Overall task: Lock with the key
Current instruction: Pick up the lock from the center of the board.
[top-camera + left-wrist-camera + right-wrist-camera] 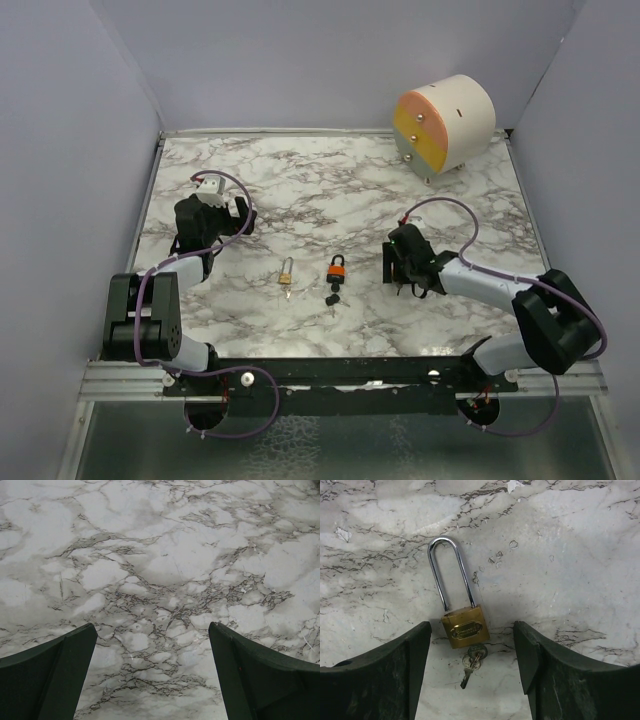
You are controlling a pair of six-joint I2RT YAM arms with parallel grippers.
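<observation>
The marble worktop carries a cream drum with an orange-and-yellow face in its far right corner. The left tool hangs wide open over bare marble. The right tool is open too, a finger on either side of a brass padlock without touching it. That padlock lies flat, its long shackle pointing away and its keys in the keyhole. Mid-worktop, between the arms, lie an orange padlock and a second brass padlock
</observation>
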